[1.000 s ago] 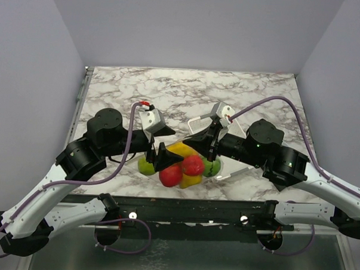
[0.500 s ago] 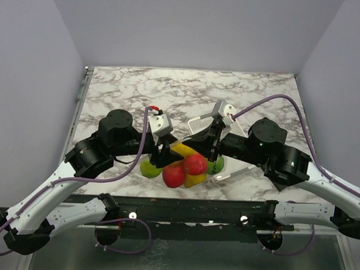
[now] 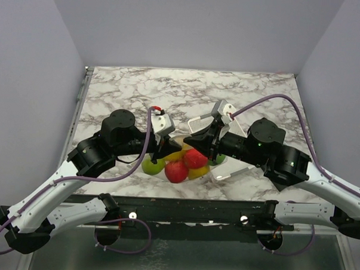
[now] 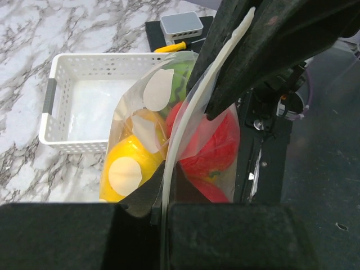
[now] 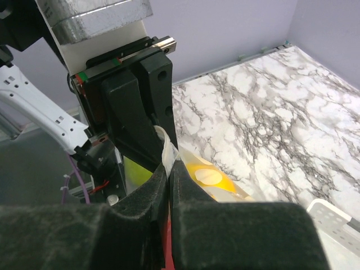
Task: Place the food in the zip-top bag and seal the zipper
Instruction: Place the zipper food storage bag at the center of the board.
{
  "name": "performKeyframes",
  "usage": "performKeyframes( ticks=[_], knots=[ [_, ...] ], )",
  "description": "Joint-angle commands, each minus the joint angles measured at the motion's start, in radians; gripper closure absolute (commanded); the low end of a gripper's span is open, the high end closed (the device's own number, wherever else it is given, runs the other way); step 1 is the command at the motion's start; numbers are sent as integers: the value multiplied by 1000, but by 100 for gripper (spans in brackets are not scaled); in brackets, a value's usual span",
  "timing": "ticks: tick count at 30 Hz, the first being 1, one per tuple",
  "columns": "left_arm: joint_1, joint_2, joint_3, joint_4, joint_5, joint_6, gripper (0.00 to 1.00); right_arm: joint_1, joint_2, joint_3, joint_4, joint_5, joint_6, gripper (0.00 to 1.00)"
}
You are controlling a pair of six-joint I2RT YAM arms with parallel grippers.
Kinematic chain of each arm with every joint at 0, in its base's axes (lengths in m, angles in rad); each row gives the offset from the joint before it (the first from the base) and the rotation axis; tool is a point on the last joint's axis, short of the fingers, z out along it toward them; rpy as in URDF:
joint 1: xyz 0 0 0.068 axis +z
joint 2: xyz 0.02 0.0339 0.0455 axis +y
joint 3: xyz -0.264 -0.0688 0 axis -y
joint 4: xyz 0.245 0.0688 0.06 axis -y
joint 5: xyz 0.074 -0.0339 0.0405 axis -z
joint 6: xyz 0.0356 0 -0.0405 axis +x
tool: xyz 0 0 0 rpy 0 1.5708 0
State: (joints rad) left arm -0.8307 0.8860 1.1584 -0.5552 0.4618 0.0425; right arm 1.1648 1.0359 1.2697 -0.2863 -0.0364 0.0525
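The sealing step is judged to be in hand, since the food is already enclosed in the zip-top bag and no fruit is seen loose on the surface. The bag is held up off the surface, hanging below and between the two end effectors, with the zipper stretched as a pale strip from one to the other. The left end effector is pressed together on one end of the zipper, and the right end effector is seen pinching the same strip directly opposite, just beyond the left fingertips. Whether the stretch of zipper between the two pinches is fully closed cannot be told. The next move is judged to call for that stretch to be pressed shut along its whole length, with the strip kept taut and the weight of the fruit kept from pulling the mouth open. One bag is counted, with one zipper. Through the plastic about six fruits are made out from above: two red, two green, and two in yellow or orange, though some may be hidden. One white slotted basket is seen lying on the surface beneath the right end effector, to the side of the bag.
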Motion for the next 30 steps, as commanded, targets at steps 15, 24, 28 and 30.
performKeyframes(
  ticks=[15, 24, 28, 30],
  knots=[
    [-1, 12, 18, 0, -549, 52, 100, -2, -137, -56, 8, 340, 3, 57],
    [0, 79, 14, 85, -861, 106, 100, -1, -149, -99, -1, 374, 8, 56],
    [0, 140, 24, 123, -1002, 156, 100, -2, -150, -112, -5, 378, 12, 56],
    [0, 166, 24, 159, -1068, 190, 100, -1, -154, -121, -2, 379, 12, 56]
  ],
)
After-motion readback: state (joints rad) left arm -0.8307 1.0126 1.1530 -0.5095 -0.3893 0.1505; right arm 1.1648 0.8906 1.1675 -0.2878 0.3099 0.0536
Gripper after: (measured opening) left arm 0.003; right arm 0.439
